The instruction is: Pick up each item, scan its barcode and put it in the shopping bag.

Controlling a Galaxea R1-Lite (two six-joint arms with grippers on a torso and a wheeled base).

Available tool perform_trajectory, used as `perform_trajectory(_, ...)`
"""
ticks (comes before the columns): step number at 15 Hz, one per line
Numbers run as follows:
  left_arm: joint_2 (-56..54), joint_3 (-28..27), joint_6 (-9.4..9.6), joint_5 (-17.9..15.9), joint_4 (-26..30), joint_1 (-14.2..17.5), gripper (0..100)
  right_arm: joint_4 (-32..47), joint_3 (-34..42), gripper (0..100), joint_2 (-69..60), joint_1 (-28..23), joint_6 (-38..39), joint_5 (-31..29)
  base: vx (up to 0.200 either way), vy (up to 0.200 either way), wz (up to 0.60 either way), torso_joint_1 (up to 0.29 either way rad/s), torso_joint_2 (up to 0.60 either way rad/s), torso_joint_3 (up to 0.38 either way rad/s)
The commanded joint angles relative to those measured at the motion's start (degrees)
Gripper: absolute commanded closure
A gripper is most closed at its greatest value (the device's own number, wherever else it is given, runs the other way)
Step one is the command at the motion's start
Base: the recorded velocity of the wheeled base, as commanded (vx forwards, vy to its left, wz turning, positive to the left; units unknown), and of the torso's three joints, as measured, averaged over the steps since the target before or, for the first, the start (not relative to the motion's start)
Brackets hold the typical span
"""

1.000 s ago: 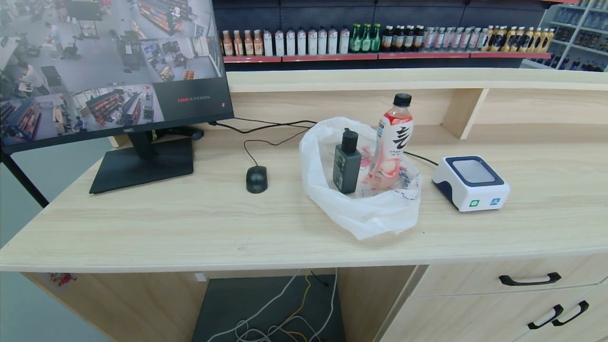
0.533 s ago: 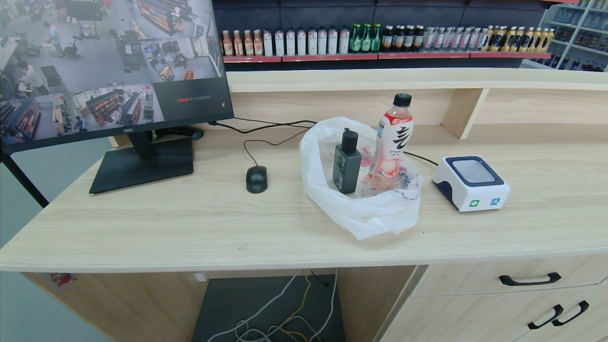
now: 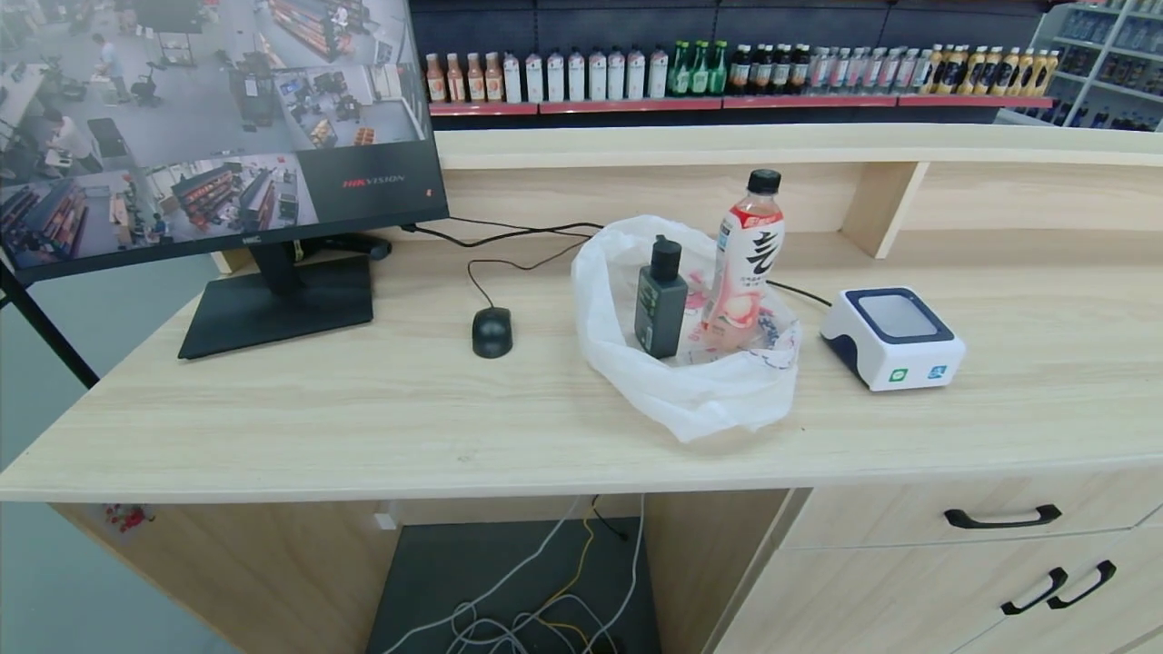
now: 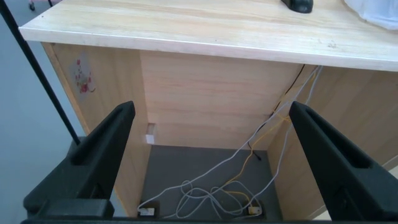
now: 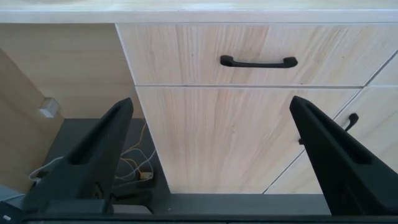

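A white plastic shopping bag [image 3: 690,391] lies open on the wooden counter [image 3: 363,418]. Inside it stand a dark pump bottle [image 3: 661,300] and a pink drink bottle with a black cap [image 3: 747,263], both upright. To the bag's right sits the white and navy barcode scanner [image 3: 892,338]. My left gripper [image 4: 211,124] is open, held low in front of the counter's open underside. My right gripper [image 5: 211,118] is open too, held low before the drawer fronts [image 5: 249,56].
A monitor [image 3: 209,118] on a black stand is at the counter's left, with a black mouse [image 3: 492,331] and its cable beside the bag. Loose cables [image 3: 545,590] hang under the counter. Drawers with black handles [image 3: 999,520] are at the lower right. Shelves of bottles line the back.
The whole head view has shifted slightly, so the camera moved. The bag, bottles and scanner keep their places on the counter.
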Motion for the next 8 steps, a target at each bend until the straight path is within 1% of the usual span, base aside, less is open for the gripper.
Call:
perform_trajectory(1, 0.0, 0.0, -0.02, 0.0, 0.0, 0.0, 0, 0.0, 0.0, 0, 0.3, 0.0, 0.0, 0.0, 0.0, 0.0, 0.0, 0.0, 0.0, 0.0)
perform_trajectory(8, 0.0, 0.0, 0.24, 0.0, 0.0, 0.0, 0, 0.0, 0.0, 0, 0.3, 0.0, 0.4, 0.0, 0.0, 0.0, 0.0, 0.0, 0.0, 0.0)
